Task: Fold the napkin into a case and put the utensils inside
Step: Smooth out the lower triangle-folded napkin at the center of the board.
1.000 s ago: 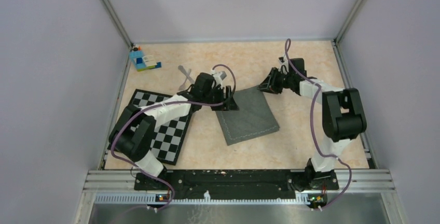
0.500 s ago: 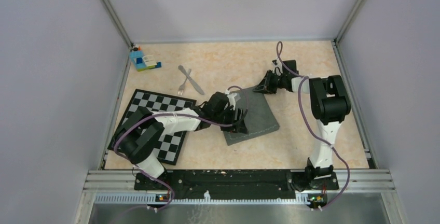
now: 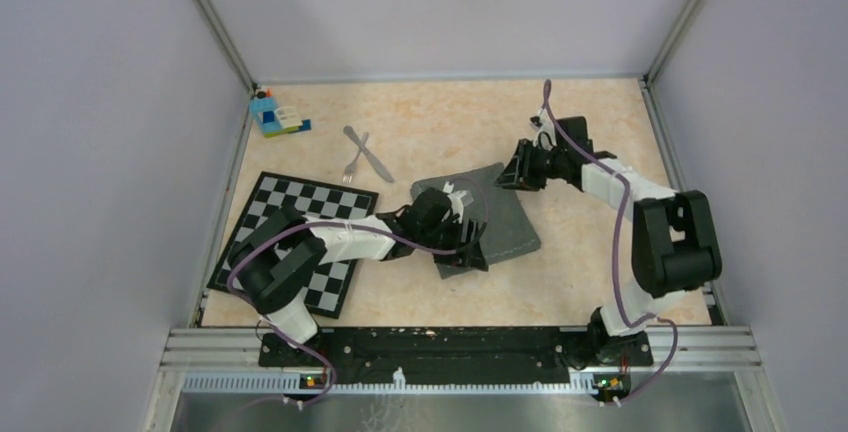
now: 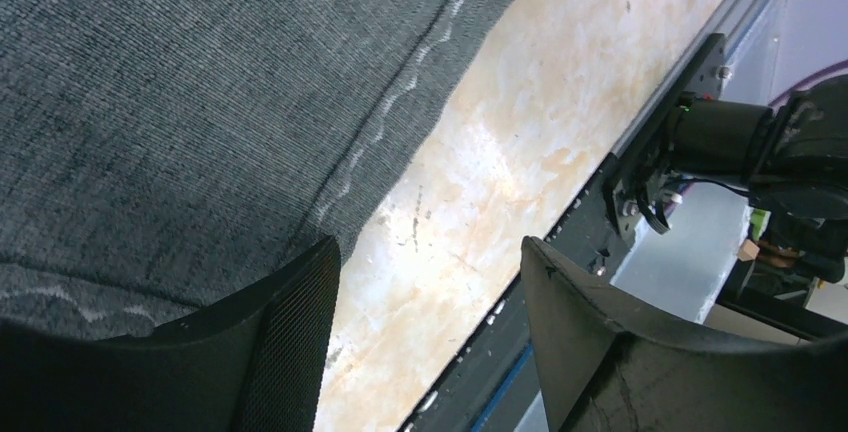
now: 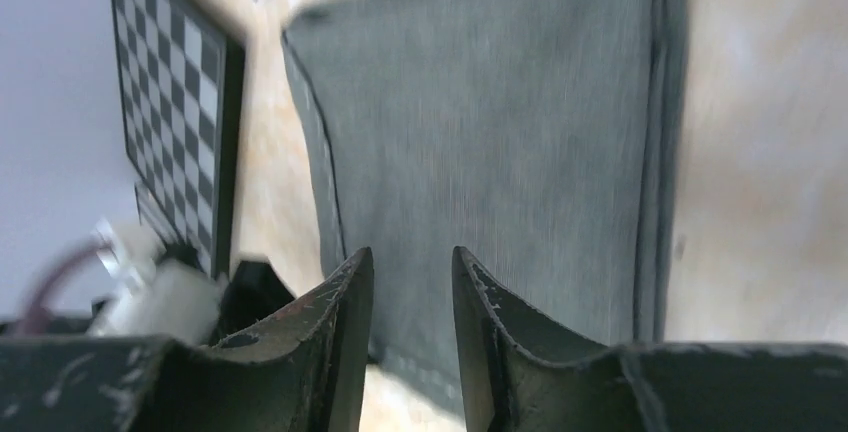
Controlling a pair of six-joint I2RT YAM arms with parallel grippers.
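Your napkin [image 3: 500, 214] lies flat around the middle of the table [image 3: 560, 282], a touch towards the near edge, turned only slightly, so its corners point roughly to the table's corners, and it is not yet a case. Your left gripper [image 3: 472, 255] is down at the cloth's near-left corner. On the left wrist view the jaws stand wide apart: one finger [image 4: 290, 322] sits over the hemmed corner of the napkin [image 4: 200, 82], the other is out over bare table, and nothing is pinched between them.

Your right gripper [image 3: 512, 174] is at the opposite, far-right corner of the cloth. The right wrist picture is blurred, but you can see its fingers [image 5: 345, 312] parted by a narrow gap, grey weave showing through that gap and nothing clamped. The napkin [image 5: 500, 152] fills most of that view, with a doubled strip down its right side.

Your utensils are well away from the cloth, towards the far-left part of the table: the fork [image 3: 351, 165] and the knife [image 3: 378, 164] lie crossed over each other near their far ends, both outside the napkin and untouched.

The checkered mat [image 3: 265, 202] lies along the left edge with the left arm reaching across it, and the blue brick block [image 3: 275, 114] stands in the far-left corner
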